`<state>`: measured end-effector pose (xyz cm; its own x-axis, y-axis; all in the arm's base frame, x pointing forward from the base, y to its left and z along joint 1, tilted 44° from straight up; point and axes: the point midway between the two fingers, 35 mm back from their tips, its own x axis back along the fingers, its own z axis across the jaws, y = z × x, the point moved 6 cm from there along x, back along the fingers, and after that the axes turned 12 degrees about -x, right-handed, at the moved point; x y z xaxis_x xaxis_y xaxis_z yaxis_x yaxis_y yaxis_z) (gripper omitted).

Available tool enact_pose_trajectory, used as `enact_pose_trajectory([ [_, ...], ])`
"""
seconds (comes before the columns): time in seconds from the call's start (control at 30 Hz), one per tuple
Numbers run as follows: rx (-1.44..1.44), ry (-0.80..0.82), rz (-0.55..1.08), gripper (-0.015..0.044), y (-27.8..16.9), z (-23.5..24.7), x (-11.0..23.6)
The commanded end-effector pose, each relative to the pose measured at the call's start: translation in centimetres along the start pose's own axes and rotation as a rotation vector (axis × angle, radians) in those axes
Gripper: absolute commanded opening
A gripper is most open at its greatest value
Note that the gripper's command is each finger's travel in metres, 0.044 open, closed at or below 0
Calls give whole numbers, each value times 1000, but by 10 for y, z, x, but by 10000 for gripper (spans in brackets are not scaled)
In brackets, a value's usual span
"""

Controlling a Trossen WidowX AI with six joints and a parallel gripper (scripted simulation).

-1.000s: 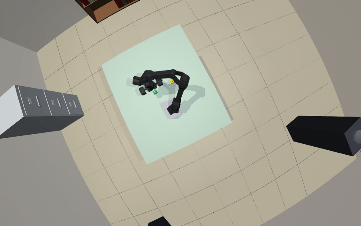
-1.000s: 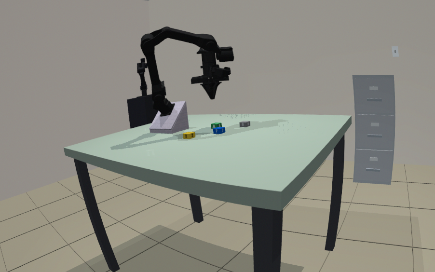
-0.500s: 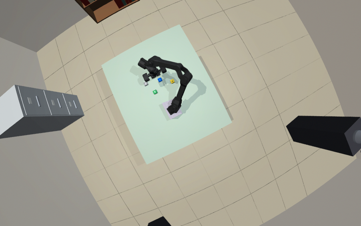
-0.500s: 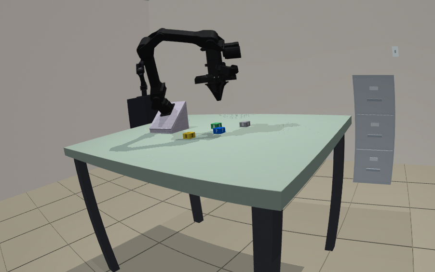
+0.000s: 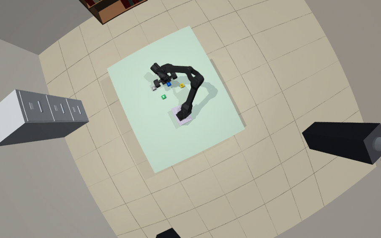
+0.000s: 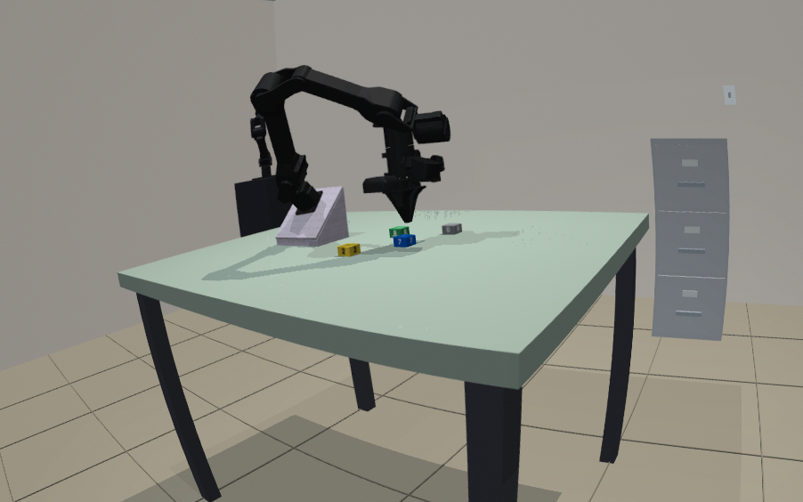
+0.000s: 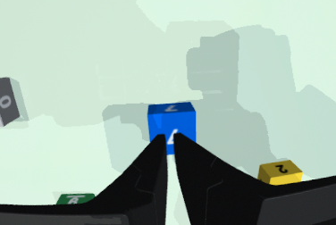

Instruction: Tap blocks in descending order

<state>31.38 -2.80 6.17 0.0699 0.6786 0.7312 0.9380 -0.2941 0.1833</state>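
Note:
The blue block (image 5: 168, 84) (image 6: 404, 241) (image 7: 179, 121) shows a 7. My gripper (image 6: 407, 221) (image 7: 169, 141) is shut with nothing between its tips, pointing down a little above the blue block; the tips overlap its lower part in the wrist view. The green block (image 5: 163, 96) (image 6: 397, 230) (image 7: 75, 199) is partly hidden by a finger in the wrist view; its barred digit looks like a 9. The yellow block (image 5: 182, 85) (image 6: 348, 249) (image 7: 281, 170) shows a 2. The grey block (image 5: 153, 88) (image 6: 451, 229) (image 7: 9, 107) shows a 0 and is cut off at the wrist view's left edge.
The blocks lie on the pale green table (image 5: 171, 150) (image 6: 454, 299). The arm rises from a sloped lilac base (image 5: 187, 121) (image 6: 331, 218) and arches over to the blocks. A filing cabinet (image 5: 53, 107) (image 6: 690, 237) stands on the floor beyond the table.

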Motion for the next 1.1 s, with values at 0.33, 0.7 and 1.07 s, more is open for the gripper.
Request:
enact_pose_trajectory([
  [0.33, 10, -6, 2, 20, -2, 0, -25],
  [0.7, 10, -7, 2, 20, -2, -1, -32],
  [1.07, 11, -4, 3, 20, -1, 1, 9],
])
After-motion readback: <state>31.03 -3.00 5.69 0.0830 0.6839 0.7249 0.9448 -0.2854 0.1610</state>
